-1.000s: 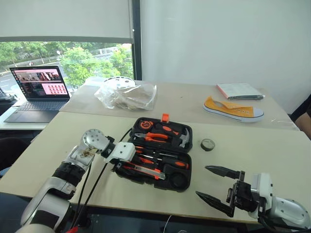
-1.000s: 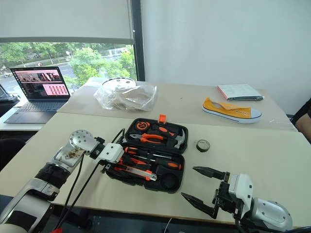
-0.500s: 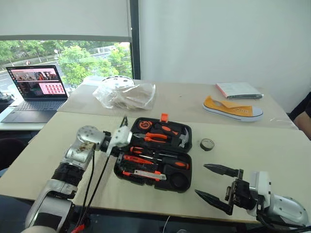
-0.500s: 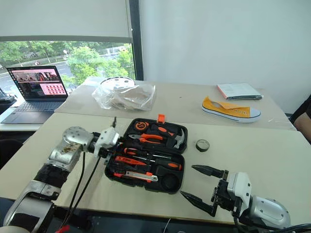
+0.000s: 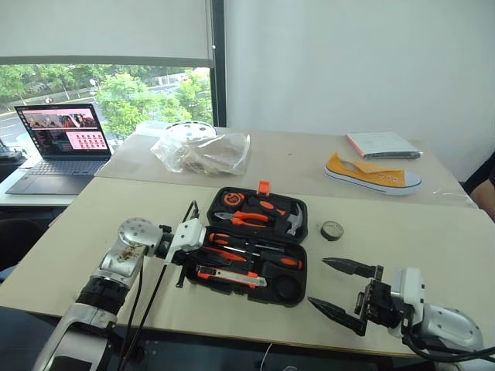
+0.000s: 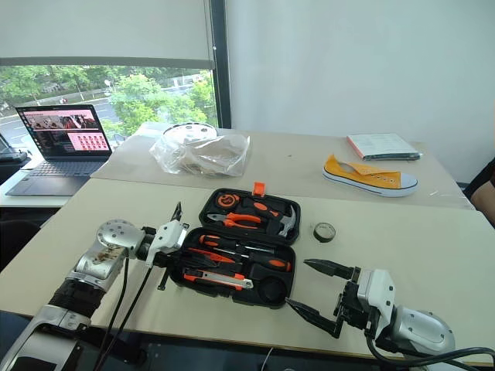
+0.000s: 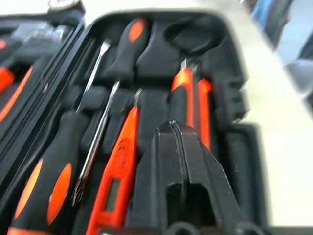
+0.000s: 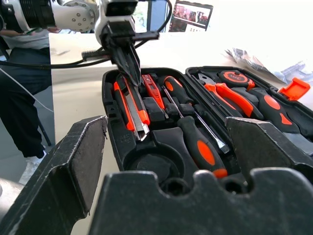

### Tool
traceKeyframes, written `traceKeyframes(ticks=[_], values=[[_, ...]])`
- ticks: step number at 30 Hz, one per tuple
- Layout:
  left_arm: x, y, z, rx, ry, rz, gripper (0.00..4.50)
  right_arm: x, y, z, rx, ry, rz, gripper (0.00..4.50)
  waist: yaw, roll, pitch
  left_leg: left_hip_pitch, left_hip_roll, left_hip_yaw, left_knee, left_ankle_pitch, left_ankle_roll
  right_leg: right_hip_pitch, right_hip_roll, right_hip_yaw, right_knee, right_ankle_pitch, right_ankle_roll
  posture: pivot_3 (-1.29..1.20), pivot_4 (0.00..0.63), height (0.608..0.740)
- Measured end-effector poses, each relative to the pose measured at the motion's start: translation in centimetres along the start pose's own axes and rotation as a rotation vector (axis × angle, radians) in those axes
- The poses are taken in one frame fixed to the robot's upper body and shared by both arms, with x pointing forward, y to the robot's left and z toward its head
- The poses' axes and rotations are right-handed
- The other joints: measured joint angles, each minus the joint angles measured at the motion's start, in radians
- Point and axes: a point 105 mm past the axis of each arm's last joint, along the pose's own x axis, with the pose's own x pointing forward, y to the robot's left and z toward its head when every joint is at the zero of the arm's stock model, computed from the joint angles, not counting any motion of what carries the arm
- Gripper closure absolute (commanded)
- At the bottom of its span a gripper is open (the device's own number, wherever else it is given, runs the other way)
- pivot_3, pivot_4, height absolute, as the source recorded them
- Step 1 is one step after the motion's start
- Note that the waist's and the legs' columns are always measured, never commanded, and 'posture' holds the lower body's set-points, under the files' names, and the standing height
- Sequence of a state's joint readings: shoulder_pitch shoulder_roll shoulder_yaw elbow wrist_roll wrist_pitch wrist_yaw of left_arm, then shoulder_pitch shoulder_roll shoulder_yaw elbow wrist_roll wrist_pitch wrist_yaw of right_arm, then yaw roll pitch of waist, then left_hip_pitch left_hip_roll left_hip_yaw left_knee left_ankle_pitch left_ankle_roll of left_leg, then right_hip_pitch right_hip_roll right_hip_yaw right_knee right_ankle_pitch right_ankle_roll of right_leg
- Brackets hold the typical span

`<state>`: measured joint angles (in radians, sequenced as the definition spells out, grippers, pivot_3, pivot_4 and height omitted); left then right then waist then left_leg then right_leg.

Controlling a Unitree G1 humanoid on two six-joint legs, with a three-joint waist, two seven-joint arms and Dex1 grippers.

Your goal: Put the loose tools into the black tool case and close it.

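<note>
Black moulded tool case sits flung open on the beige table, near the front edge, with its orange latch sticking up at the far side. Both halves are pretty full already. The far half has the pliers and the hammer. The near half holds two orange-and-black screwdrivers, lying side by side, plus the small orange tester screwdriver and the utility knife along the front edge. The round recess at the case's near right corner has nothing in it.

The black tape roll lies out on the table, just right of the case and not touching it.

Left gripper has its two black fingers pressed together with nothing between them, poking in over the left end of the case's near half; from the left wrist view the tips hang right over the utility knife, beside the tester. Can't tell whether they actually touch it.

Right gripper is off the case's near right corner, fingers spread wide apart and holding nothing, aimed toward the case.

Further back on the table: a crinkly plastic bag, a yellow sneaker and a book; a laptop sits on a separate white surface to the left.
</note>
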<state>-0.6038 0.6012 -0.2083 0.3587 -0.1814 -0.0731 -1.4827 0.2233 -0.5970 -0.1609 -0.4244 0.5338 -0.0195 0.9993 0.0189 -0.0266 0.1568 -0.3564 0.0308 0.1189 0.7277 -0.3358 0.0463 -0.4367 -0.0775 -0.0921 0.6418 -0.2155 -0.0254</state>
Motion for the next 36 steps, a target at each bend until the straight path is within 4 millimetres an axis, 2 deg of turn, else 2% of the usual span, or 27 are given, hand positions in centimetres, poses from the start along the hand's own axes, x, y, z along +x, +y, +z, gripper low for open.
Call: traceKeyframes(ticks=[12, 16, 18, 23, 26, 28, 31, 34, 36], values=[[0.6, -0.3, -0.3, 0.088, 0.037, -0.013, 4.45, -0.2, 0.3, 0.0, 0.006, 0.006, -0.007, 0.0, -0.001, 0.001, -0.001, 0.003, 0.0, 0.0, 0.0, 0.0, 0.0, 0.003, 0.0, 0.0, 0.0, 0.0, 0.0, 0.0, 0.15, 0.74], [1.2, -0.1, -0.9, 0.093, 0.101, 0.019, 4.45, -0.2, 0.2, 0.0, 0.004, 0.005, -0.018, 0.0, -0.001, 0.006, -0.004, 0.005, 0.0, 0.0, 0.0, -0.001, 0.002, 0.006, -0.001, 0.0, 0.0, 0.0, 0.0, 0.0, 0.15, 0.74], [1.6, 0.1, -1.0, 0.1, 0.141, 0.036, 4.45, -0.1, 0.1, 0.1, -0.001, 0.002, -0.021, 0.0, 0.003, 0.008, -0.006, 0.011, 0.0, -0.001, 0.0, -0.005, 0.008, 0.012, -0.001, 0.0, -0.001, 0.0, 0.001, 0.0, 0.15, 0.74], [2.1, 0.1, -1.1, 0.118, 0.184, 0.06, 4.45, 0.2, -0.2, 0.4, -0.015, -0.012, -0.036, 0.0, 0.008, 0.016, -0.011, 0.014, 0.0, -0.001, 0.0, -0.007, 0.012, 0.015, -0.005, 0.002, -0.001, -0.003, 0.009, 0.0, 0.15, 0.74], [2.1, 0.0, -1.1, 0.092, 0.151, 0.078, 4.45, 0.2, -0.3, 0.3, -0.02, -0.007, -0.041, 0.0, 0.008, 0.017, -0.012, 0.014, 0.0, -0.001, 0.0, -0.007, 0.012, 0.014, -0.005, 0.004, -0.001, -0.003, 0.009, 0.0, 0.15, 0.74], [1.8, -0.1, -0.8, 0.031, 0.049, 0.111, 4.45, -0.4, -0.5, 0.2, -0.015, 0.004, -0.064, 0.0, 0.009, 0.017, -0.012, 0.011, 0.0, -0.001, 0.0, -0.007, 0.012, 0.011, -0.005, 0.005, -0.001, -0.002, 0.006, 0.0, 0.15, 0.74], [1.0, -0.4, -0.4, -0.066, -0.091, 0.143, 3.79, -2.5, -1.1, -0.2, -0.009, 0.056, -0.138, 0.0, 0.009, 0.016, -0.011, 0.004, 0.0, -0.001, 0.0, -0.003, 0.005, 0.006, -0.005, 0.004, -0.001, 0.0, 0.003, 0.0, 0.15, 0.74], [-1.1, 0.5, 0.4, -0.068, -0.163, 0.227, 2.76, -4.2, -1.4, -0.9, 0.002, 0.097, -0.193, 0.0, 0.006, 0.015, -0.01, 0.002, 0.0, -0.001, 0.0, -0.002, 0.003, 0.003, -0.004, 0.004, -0.002, 0.0, 0.003, 0.0, 0.15, 0.74], [-4.1, 0.6, -0.5, -0.101, -0.107, 0.284, 2.14, -6.0, -1.5, -1.6, 0.001, 0.144, -0.251, 0.0, -0.003, 0.015, -0.01, 0.003, 0.0, 0.0, -0.002, -0.003, 0.003, 0.003, -0.001, 0.004, -0.002, 0.0, 0.003, 0.0, 0.15, 0.74]])
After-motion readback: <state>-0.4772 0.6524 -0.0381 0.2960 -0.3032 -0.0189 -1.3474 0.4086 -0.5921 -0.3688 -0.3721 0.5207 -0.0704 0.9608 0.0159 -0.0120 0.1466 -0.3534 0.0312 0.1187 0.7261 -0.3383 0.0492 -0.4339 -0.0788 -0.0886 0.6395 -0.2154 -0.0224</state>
